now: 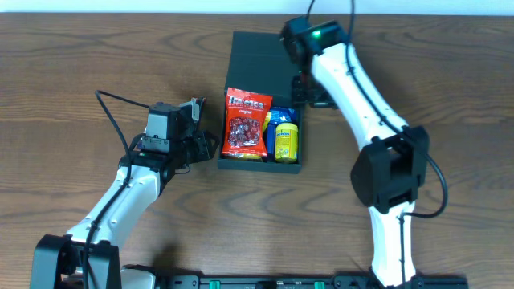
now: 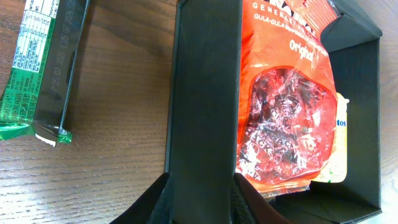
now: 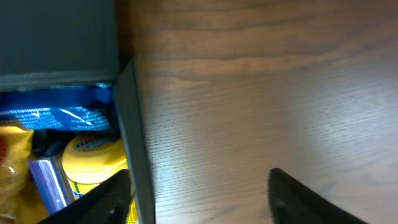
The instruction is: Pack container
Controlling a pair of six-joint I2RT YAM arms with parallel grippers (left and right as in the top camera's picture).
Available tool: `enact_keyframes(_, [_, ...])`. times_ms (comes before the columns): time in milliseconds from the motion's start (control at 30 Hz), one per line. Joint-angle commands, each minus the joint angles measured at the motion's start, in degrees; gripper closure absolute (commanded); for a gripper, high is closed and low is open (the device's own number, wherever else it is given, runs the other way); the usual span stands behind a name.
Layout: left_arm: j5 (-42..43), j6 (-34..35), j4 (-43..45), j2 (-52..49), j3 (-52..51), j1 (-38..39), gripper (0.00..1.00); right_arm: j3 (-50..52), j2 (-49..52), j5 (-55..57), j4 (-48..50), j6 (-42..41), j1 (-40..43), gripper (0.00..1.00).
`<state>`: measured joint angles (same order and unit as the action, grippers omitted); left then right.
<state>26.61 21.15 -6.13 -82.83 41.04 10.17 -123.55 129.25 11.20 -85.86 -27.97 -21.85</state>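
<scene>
Open, the left jaws and right jaws are both outside the container (image 2: 202, 112), with no wall between them. Uneven closing on its walls could drag it and tip out the red packet (image 2: 280, 106).

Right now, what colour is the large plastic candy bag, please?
The plastic candy bag is orange-red; left wrist view shows it best.
</scene>
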Motion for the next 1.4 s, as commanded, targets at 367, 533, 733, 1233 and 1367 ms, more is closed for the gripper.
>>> enact_keyframes(367, [-3.23, -2.4, 2.71, 0.5, 0.13, -0.15, 0.66, -4.26, -11.65, -12.59, 10.01, 18.03, 5.05, 0.34])
enact_keyframes(533, [-5.49, -5.75, 1.57, 0.5, 1.66, -0.13, 0.65, -3.08, -11.8, -16.39, 10.99, 20.9, 4.9, 0.36])
enact_keyframes(733, [-11.02, -7.37, -0.33, 0.5, 4.74, -0.15, 0.66, -2.91, -15.06, -15.56, 7.15, 23.58, 5.27, 0.37])
enact_keyframes(1233, [-25.79, -13.62, -5.51, 0.31, 10.51, -0.15, 0.61, 35.63, -36.96, -16.61, 33.68, 24.15, 12.52, 0.22])
enact_keyframes(1367, [-25.77, -14.8, -5.49, -1.11, 10.51, -0.13, 0.59, 35.98, -36.94, -16.63, 41.75, 24.17, 11.91, 0.21])
